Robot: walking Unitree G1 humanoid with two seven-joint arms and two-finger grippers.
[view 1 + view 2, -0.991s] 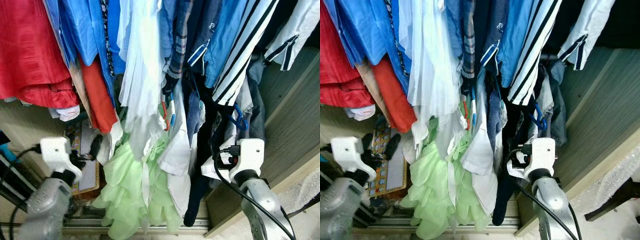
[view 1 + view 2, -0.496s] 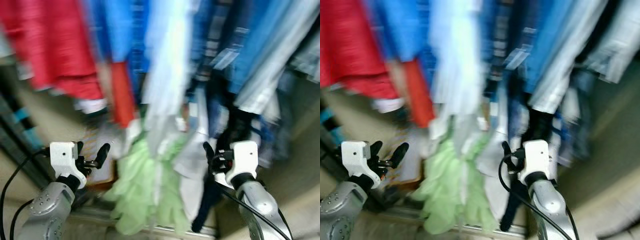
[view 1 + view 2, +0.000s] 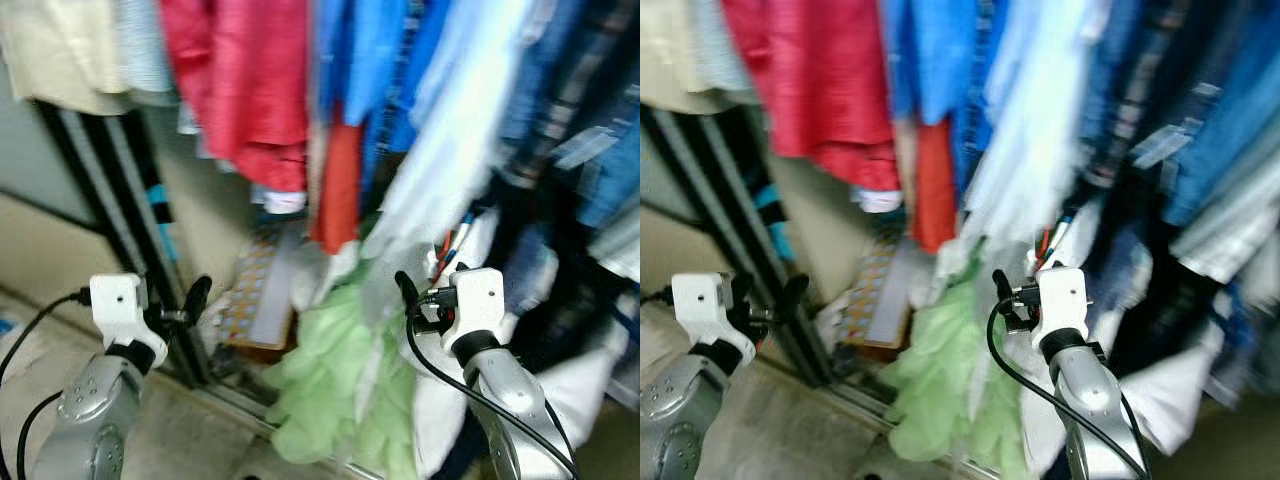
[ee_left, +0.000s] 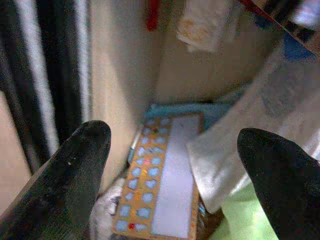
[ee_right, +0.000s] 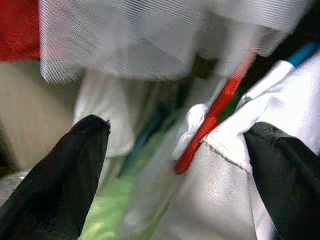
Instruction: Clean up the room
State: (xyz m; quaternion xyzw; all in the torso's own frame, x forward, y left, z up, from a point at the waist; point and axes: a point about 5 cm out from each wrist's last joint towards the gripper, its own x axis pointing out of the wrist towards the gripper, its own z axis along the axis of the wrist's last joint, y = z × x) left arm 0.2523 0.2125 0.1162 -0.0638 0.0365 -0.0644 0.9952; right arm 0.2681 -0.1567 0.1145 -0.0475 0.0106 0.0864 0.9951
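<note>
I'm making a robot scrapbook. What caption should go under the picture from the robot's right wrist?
Open right gripper reaching toward a red hanger among white clothes.

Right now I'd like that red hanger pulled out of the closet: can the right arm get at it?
Probably yes: the right gripper has open jaws facing the red hanger, with only loose white fabric draped beside it.

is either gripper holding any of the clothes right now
No, nothing is held. The left gripper is open in front of a patterned board low in the wardrobe, and the right gripper is open in front of a red hanger and white cloth.
</note>
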